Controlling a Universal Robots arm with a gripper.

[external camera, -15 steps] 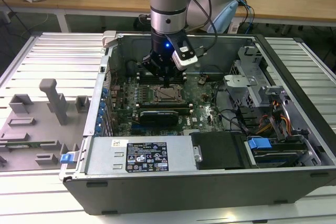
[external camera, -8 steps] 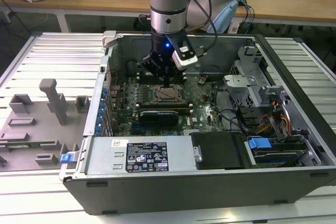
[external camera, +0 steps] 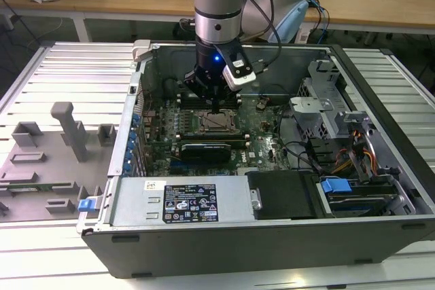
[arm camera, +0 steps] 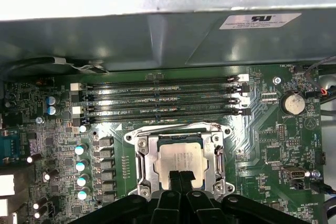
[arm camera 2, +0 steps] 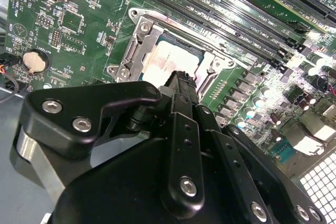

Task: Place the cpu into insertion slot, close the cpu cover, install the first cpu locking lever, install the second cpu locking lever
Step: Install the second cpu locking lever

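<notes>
cpu [arm camera: 179, 158] sits in the socket with the cpu cover [arm camera: 143, 162] down around it, and the gripper [arm camera: 180, 178] hangs right over the cpu's near edge, fingers pressed together and holding nothing. risk as i judge it: a tip drifting off the cover could scrape the cpu top or jam the frame. room is tight, with ram slots [arm camera: 160, 100] just beyond the socket and capacitors [arm camera: 80, 166] beside it.

The hand [arm camera: 179, 178] hides the near edge of the cpu [arm camera: 181, 157] and cpu cover [arm camera: 145, 164].
</notes>
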